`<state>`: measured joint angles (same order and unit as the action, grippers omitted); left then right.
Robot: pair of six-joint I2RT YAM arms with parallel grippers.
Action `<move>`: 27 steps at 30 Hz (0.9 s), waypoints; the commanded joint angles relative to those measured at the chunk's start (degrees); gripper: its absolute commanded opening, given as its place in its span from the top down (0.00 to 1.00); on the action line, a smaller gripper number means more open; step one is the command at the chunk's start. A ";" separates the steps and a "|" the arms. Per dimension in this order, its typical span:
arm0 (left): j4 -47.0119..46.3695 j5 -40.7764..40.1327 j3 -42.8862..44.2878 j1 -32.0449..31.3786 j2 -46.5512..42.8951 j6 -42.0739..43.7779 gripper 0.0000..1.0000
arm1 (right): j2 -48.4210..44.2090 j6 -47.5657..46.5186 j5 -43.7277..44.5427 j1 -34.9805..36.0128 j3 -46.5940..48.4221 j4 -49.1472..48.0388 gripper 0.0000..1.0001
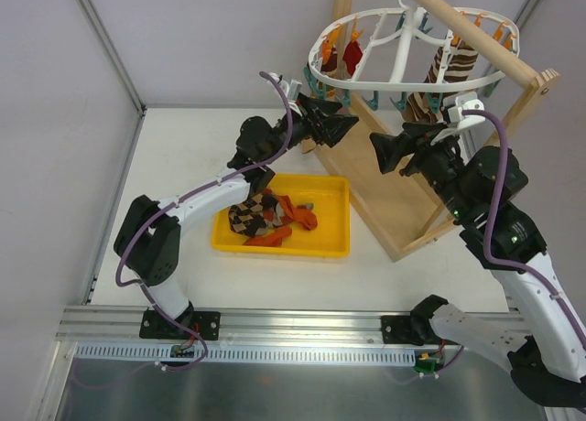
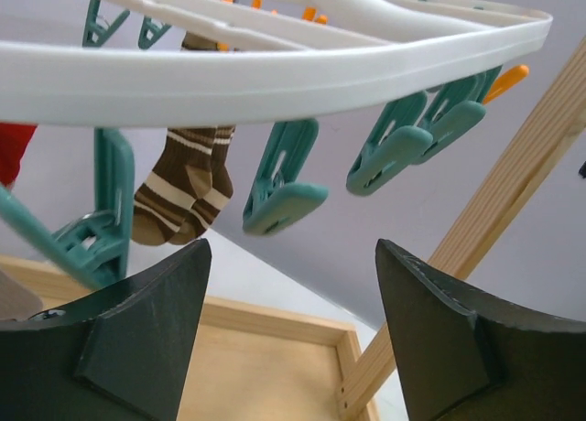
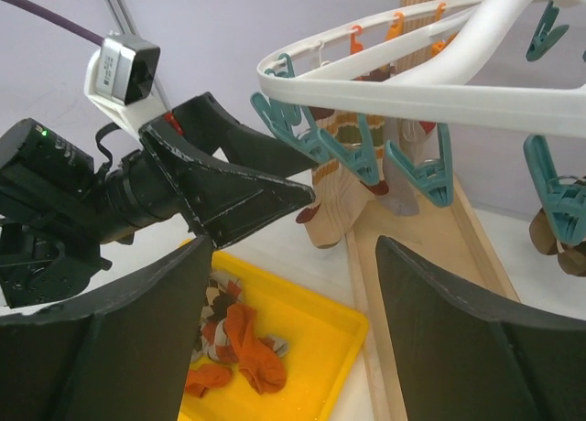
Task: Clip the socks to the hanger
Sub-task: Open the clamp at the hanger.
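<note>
1. Top view: white table (image 1: 183,165) boxed in by pale grey walls (image 1: 201,37), with a metal rail (image 1: 302,322) along the near edge where both arms bolt on. A yellow tray (image 1: 334,249) sits mid-table holding a loose pile of socks (image 1: 270,215), argyle and orange mixed. A wooden stand (image 1: 394,221) runs from beside the tray out to the far right. The white hanger (image 1: 316,55) hangs off its rod, with a few socks pinned on it. The left gripper (image 1: 341,126) is up under the hanger's left rim. The right gripper (image 1: 389,152) is just right of it, facing it, and the two aren't touching.
2. Left wrist: this one looks up under the rim. Teal clothespins (image 2: 279,188) dangle just above the fingers, and a brown striped sock (image 2: 183,197) hangs further back. The fingers are spread with nothing between them.
3. Right wrist: these fingers are wide apart too, and empty. This view shows the left gripper side-on with its wrist camera (image 3: 124,64). The tray and sock pile sit down below it, and the hanger rim crosses overhead.
</note>
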<state>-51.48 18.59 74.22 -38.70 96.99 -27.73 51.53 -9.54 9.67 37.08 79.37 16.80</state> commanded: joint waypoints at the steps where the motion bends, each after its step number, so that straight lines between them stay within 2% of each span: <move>1: -8.54 -2.68 3.04 -0.68 0.65 0.30 0.28 | -1.16 -0.48 0.52 0.27 -0.36 -0.80 0.23; 3: -8.63 -2.77 4.36 -0.76 1.79 0.30 0.34 | -1.17 -0.65 0.79 0.27 -0.27 -0.45 0.23; 8: -9.16 -2.94 6.12 -0.85 3.90 0.21 0.39 | -1.87 -1.27 0.79 0.27 -0.27 -0.54 0.23; 10: -9.51 -3.56 5.94 -0.85 4.00 0.39 0.48 | -1.78 -1.36 0.79 0.27 -0.10 -0.62 0.22; 14: -10.48 -4.70 4.10 -0.85 3.38 0.74 0.58 | 0.06 -0.83 1.14 0.27 2.44 0.78 0.21; 25: -10.92 -5.49 1.90 -1.12 1.27 2.32 0.84 | 9.63 -0.83 -7.20 0.36 11.06 1.04 0.22; 27: -11.18 -5.84 0.85 -1.20 0.75 2.68 0.85 | 10.95 -0.83 -8.35 0.27 12.29 1.13 0.22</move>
<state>-58.11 13.87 76.27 -39.40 101.16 -26.48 61.19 -10.09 4.47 37.08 88.16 19.20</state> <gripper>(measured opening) 0.194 0.782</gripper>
